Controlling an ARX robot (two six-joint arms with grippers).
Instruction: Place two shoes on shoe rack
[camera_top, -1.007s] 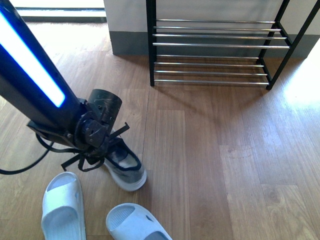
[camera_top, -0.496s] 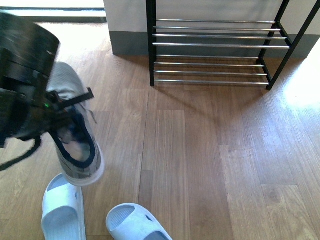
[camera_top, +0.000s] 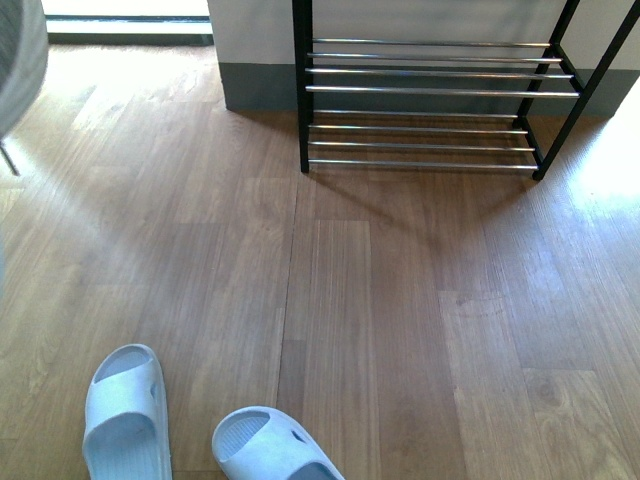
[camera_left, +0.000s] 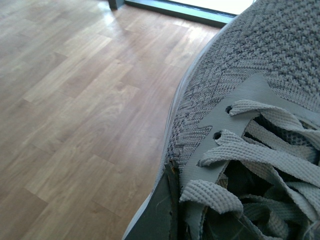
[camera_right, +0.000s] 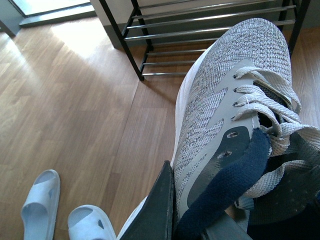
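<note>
In the left wrist view one grey knit sneaker fills the right half of the frame, laces up, held off the floor. My left gripper is shut on it, one dark finger flat against its side. Only a blurred grey part of that sneaker shows at the front view's top left edge. The other grey knit sneaker hangs in my right gripper, which is shut on it at the navy collar, toe pointing to the shoe rack. The shoe rack stands at the far wall, its chrome rods bare.
Two white slippers lie on the wood floor near me at the left, also seen as slippers in the right wrist view. A grey-based wall stands left of the rack. A bright doorway is at far left.
The left arm has lifted its sneaker off the floor beside the slippers and swung it up and left, almost out of the front view. The rack and slippers have not moved.
</note>
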